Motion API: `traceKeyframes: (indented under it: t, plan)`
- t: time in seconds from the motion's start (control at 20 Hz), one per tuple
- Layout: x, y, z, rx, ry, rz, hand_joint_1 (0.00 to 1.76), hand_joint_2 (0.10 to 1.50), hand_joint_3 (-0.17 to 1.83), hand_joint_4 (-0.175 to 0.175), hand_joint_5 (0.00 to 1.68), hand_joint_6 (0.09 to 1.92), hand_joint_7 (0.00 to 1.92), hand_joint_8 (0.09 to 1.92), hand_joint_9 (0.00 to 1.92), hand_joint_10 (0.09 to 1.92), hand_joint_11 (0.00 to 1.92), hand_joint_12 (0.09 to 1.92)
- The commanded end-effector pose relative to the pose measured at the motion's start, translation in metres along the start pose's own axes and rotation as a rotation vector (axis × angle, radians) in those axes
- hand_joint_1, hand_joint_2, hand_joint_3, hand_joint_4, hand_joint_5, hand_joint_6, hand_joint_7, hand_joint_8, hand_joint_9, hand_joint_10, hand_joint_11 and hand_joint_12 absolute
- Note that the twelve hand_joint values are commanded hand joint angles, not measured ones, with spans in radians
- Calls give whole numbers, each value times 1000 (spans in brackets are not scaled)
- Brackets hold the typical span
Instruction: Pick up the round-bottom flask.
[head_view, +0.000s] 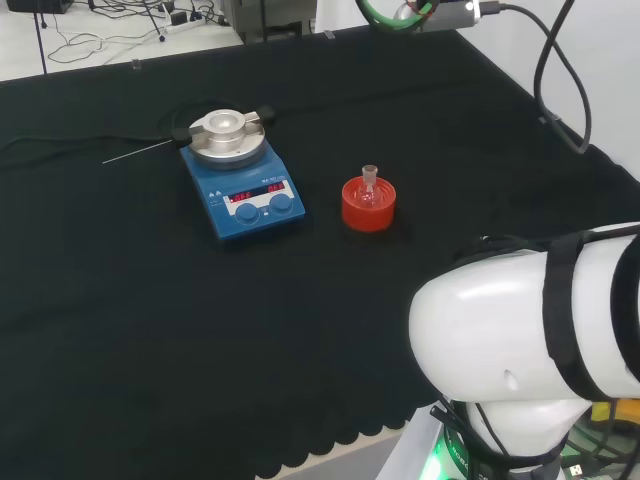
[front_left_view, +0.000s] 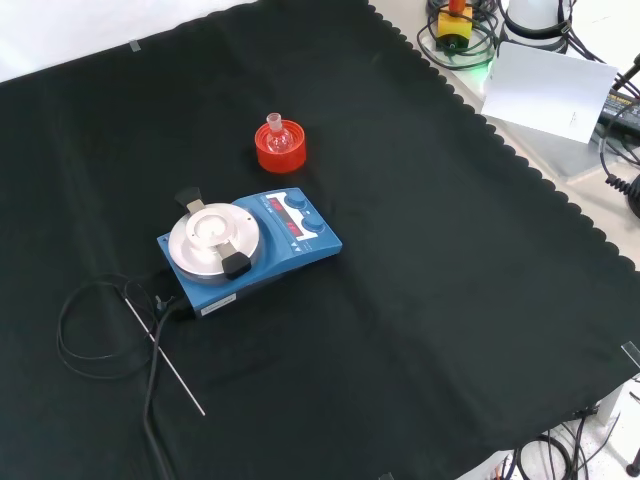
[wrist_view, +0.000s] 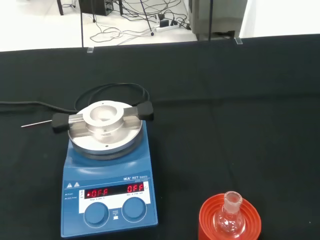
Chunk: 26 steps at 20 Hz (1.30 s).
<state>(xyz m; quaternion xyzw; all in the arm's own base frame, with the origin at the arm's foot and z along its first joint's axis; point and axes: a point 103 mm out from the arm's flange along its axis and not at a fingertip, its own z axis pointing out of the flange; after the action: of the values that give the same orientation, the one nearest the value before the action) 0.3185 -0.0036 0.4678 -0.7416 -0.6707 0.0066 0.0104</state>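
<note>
Head view: the round-bottom flask (head_view: 369, 190) sits upright in a red ribbed stand (head_view: 368, 205) on the black cloth (head_view: 150, 330), just right of a blue hotplate stirrer (head_view: 242, 190) that carries a round metal block (head_view: 229, 135). The arm's white link (head_view: 520, 320) fills the lower right, well apart from the flask.

Front view: the flask (front_left_view: 278, 135) in its stand (front_left_view: 279, 148) lies above the stirrer (front_left_view: 250, 250), near it but apart. A thin metal probe (front_left_view: 165, 350) and a black cable (front_left_view: 90, 330) lie at the stirrer's left.

Wrist view: the flask (wrist_view: 229, 216), neck up, stands in the stand (wrist_view: 229, 222) beside the stirrer (wrist_view: 107, 200). The fingers are apart, but how the flask lies relative to them cannot be told.
</note>
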Motion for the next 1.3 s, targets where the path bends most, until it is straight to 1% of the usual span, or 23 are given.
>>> traceKeyframes:
  t: [0.05, 0.25, 0.4, 0.5, 0.7, 0.9, 1.0, 1.1, 1.3]
  plan:
    - [-9, 15, 22, 10, 11, 51, 212, 1223, 357, -29, 382, 437, 65, 587, 191, 694, 0, 1317]
    - [-20, 32, 47, 22, 22, 80, 217, 1222, 353, -29, 382, 435, 65, 587, 192, 694, 0, 1316]
    - [-30, 50, 71, 42, 43, 91, 287, 1198, 333, -30, 390, 435, 74, 590, 204, 698, 0, 1316]
    - [-36, 67, 88, 34, 62, 95, 351, 1171, 318, -31, 393, 432, 76, 591, 208, 701, 0, 1319]
    - [-49, 104, 118, 16, 93, 88, 446, 1133, 303, -37, 405, 425, 85, 596, 210, 705, 0, 1320]
    - [-67, 134, 150, 21, 106, 98, 496, 1108, 298, -43, 417, 419, 96, 602, 217, 709, 0, 1319]
    - [-75, 144, 169, 28, 106, 107, 526, 1086, 295, -45, 425, 413, 107, 608, 225, 713, 0, 1320]
    - [-81, 150, 186, 43, 108, 117, 571, 1034, 333, -47, 450, 369, 114, 619, 236, 713, 0, 1325]
    - [-86, 157, 219, 84, 119, 135, 610, 980, 374, -49, 473, 330, 121, 627, 247, 715, 0, 1325]
